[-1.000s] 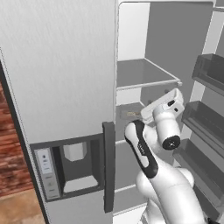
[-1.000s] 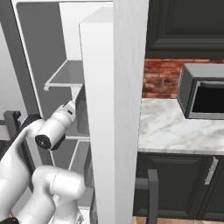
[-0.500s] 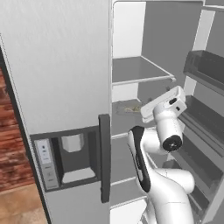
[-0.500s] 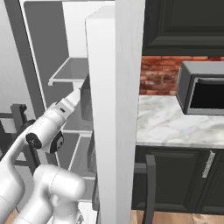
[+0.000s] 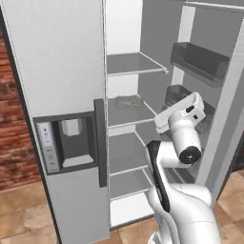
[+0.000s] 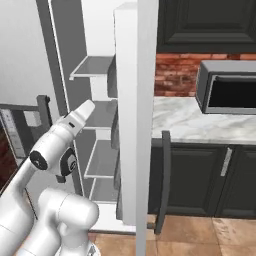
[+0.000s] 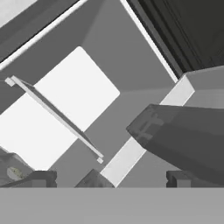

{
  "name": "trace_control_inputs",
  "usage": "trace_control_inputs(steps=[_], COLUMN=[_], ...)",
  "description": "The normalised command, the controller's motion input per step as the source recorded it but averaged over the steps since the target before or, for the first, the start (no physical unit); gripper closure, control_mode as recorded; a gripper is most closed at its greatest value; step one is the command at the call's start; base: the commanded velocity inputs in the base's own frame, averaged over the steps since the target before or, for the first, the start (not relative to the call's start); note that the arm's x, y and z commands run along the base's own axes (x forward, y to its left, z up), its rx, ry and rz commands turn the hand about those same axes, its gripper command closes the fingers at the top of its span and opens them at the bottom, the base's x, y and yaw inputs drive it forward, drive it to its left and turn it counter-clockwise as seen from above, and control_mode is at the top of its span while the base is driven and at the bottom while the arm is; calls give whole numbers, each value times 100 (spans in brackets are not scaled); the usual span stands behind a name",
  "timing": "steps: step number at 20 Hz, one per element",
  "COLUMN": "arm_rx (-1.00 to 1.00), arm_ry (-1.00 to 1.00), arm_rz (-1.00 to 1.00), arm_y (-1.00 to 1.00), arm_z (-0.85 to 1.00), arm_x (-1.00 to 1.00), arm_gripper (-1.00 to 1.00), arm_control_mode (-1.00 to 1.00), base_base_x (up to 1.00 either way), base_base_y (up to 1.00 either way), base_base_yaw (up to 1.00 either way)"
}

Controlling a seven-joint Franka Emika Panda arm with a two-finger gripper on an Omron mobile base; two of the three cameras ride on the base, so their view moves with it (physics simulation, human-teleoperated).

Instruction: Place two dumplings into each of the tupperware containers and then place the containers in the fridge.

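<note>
Wide apart and empty, the gripper's [image 7: 105, 180] 2 dark finger tips poke up at the bottom of the hand view, with nothing between them. In the left base view the hand sits in front of the open fridge [image 5: 62, 71], level with the middle shelves and close to the door bins.

Beyond the gripper and to its left in the left base view, 1 tupperware container [image 5: 127, 102] rests on the middle shelf [image 5: 125, 116], well apart from the fingers. It is a shallow grey tray with tan-olive dumplings [image 5: 133, 101] inside; the count is too small to read. In the hand view a bit of tray with something olive in it peeks in at the lower left corner, just beside the left finger tip; whether that is the same container I cannot tell.

By my judgement, at least 1 container is filled and stored. The 2nd container's place cannot be confirmed from these views, so the task may be nearly finished or 1 placement short. With the claw empty, what looks left is to back farther away from the fridge.

Outward from the gripper: a dark door bin [image 5: 200, 59] above it to the right, and the dispenser panel [image 5: 64, 143] on the closed door. Farther right, in the right base view, are a marble counter [image 6: 200, 117] and a microwave [image 6: 227, 92].

No brand, label or writing can be read anywhere.
</note>
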Motion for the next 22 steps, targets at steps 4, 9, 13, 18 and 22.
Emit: trace_control_inputs(steps=[4,9,13,18,22], arm_rx=[0,0,0,0,0], arm_ry=[0,0,0,0,0], arm_rz=[0,0,0,0,0], arm_y=[0,0,0,0,0], arm_z=[0,0,0,0,0], arm_x=[0,0,0,0,0], arm_gripper=[-100,-100,-100,-100,-100], arm_control_mode=[100,100,100,100,100], base_base_x=[-95,-79,-70,-90,-100], base_base_y=[-15,0,0,-1,-9], base_base_yaw=[-4,0,0,0,0])
